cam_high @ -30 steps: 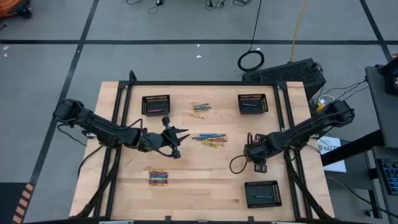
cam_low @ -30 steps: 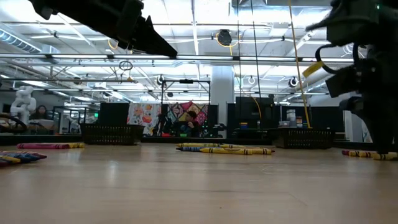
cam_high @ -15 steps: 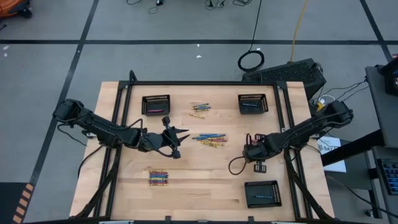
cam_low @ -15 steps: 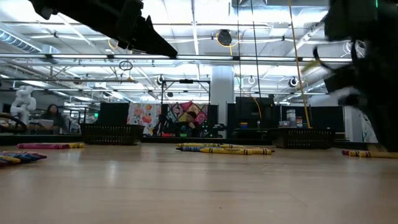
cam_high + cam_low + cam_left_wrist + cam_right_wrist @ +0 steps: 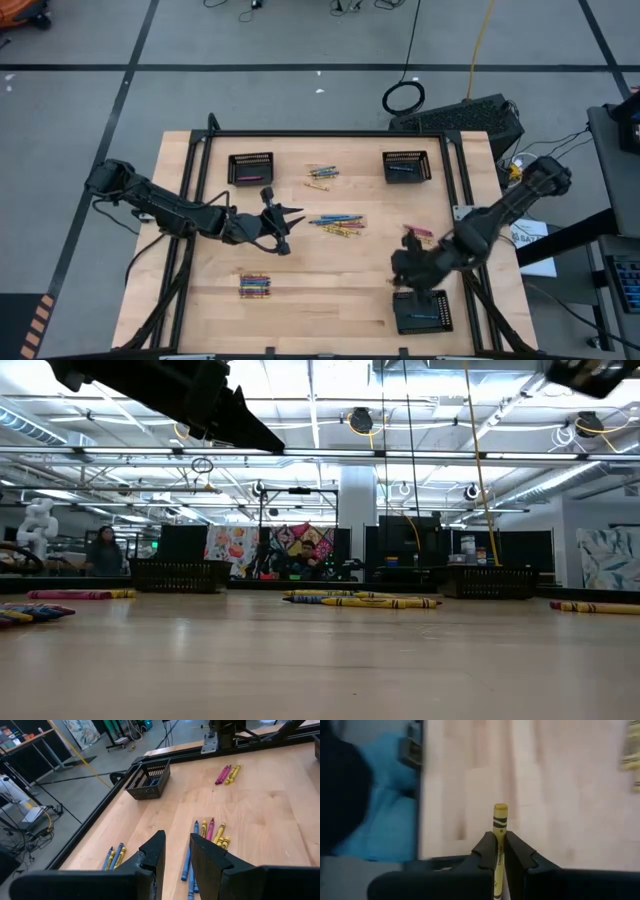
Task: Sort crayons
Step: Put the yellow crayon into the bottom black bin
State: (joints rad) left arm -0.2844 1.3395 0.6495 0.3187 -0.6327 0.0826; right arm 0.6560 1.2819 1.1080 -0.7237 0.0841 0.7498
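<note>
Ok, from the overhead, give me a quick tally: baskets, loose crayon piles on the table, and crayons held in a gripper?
Baskets: 3 (high view: top left, top right, bottom right)
Loose crayon piles: 4 (top, centre, lower left, small pile at right)
Held crayons: 1, a yellow crayon in the right gripper
Total: 8

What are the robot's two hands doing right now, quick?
Left gripper: open, holding nothing, above the table.
Right gripper: shut on a yellow crayon.
</note>
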